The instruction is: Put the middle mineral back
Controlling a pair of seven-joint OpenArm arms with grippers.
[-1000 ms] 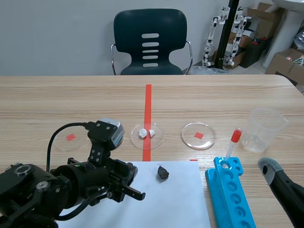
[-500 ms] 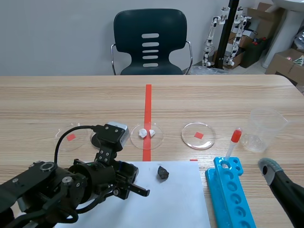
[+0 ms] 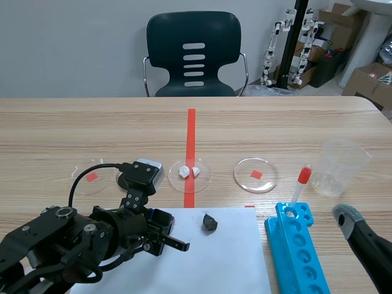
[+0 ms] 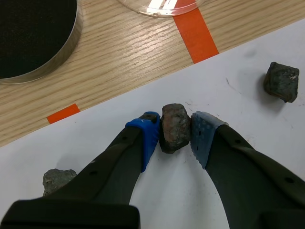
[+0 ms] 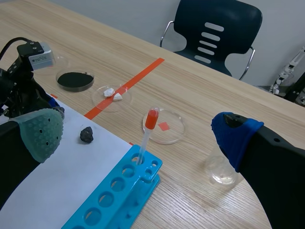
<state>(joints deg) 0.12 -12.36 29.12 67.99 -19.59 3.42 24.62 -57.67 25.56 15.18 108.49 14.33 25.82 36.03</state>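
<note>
My left gripper (image 4: 175, 125) is shut on a reddish-brown mineral (image 4: 175, 130), pinched between its blue pads low over the white paper (image 4: 248, 143). A dark mineral (image 4: 281, 82) lies on the paper ahead of the gripper to one side, and a grey mineral (image 4: 56, 180) lies beside the other finger. In the scene view the left gripper (image 3: 173, 241) sits over the paper's (image 3: 226, 260) far left part, left of the dark mineral (image 3: 210, 223); the held stone is hidden there. My right gripper (image 5: 139, 128) stands open and holds nothing, raised at the right (image 3: 358, 229).
Beyond the paper stand a dish of black powder (image 3: 128, 179), a dish with white pieces (image 3: 188, 173) on the tape line, and a bare dish (image 3: 255, 174). A blue rack (image 3: 300, 245) holds a red-capped pipette (image 3: 299, 185). A plastic cup (image 3: 340, 165) stands at the right.
The left arm has sunk lower and shifted a little forward over the paper. The right arm and the objects on the table have not moved.
</note>
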